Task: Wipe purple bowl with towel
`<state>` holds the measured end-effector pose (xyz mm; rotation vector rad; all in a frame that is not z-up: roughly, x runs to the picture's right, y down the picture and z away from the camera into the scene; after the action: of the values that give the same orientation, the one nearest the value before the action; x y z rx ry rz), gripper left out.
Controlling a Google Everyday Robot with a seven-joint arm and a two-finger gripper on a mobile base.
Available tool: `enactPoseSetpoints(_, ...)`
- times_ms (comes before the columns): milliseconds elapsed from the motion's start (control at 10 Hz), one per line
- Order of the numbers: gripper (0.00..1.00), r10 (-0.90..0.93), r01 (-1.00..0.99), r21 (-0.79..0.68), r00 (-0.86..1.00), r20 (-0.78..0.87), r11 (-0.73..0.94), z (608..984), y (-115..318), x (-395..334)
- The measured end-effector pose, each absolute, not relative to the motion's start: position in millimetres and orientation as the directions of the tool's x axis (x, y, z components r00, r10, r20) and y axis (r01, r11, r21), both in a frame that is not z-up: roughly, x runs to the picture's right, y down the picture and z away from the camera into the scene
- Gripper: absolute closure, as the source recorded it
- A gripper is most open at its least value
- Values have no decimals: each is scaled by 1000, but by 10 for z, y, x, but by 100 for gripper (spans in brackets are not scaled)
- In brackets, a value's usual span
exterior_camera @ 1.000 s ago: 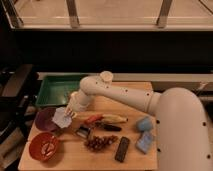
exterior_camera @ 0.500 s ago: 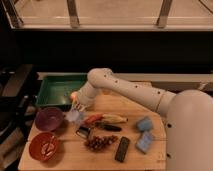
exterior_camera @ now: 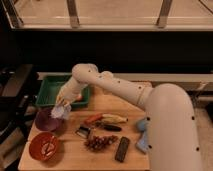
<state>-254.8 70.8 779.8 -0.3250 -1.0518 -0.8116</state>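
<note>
The purple bowl point(exterior_camera: 46, 120) sits at the left of the wooden table, behind the red-orange bowl point(exterior_camera: 43, 146). My gripper point(exterior_camera: 64, 103) hangs just above the purple bowl's right rim, shut on the towel point(exterior_camera: 62, 111). The pale blue-grey towel dangles in wrinkly folds from the fingers down to the rim. Whether the cloth touches the bowl I cannot tell. The white arm reaches in from the right and bends down over the table.
A green tray point(exterior_camera: 52, 89) stands behind the gripper, with something orange point(exterior_camera: 78, 97) at its edge. Mid-table lie a carrot point(exterior_camera: 92, 119), a banana point(exterior_camera: 114, 118), grapes point(exterior_camera: 100, 143) and a black bar point(exterior_camera: 121, 149). Blue items point(exterior_camera: 142, 144) lie by the arm.
The arm's elbow has swung left. The gripper and towel shifted slightly left and up, coming back over the purple bowl's right rim.
</note>
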Motion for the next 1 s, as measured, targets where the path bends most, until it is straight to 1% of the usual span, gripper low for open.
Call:
enactPoseSetpoints(200,100,-455,717,218,154,877,662,7729,622,-3039)
enactPoseSetpoints(400,100,-446,706,270,73,892,655,7633,668,-3347)
enactPoseSetpoints(700,100,-375,691,231,63,925,685,7597,954,-3451)
enactPoseSetpoints(1000,100,-300,699,131,124,946,703,7621,1263,-3106)
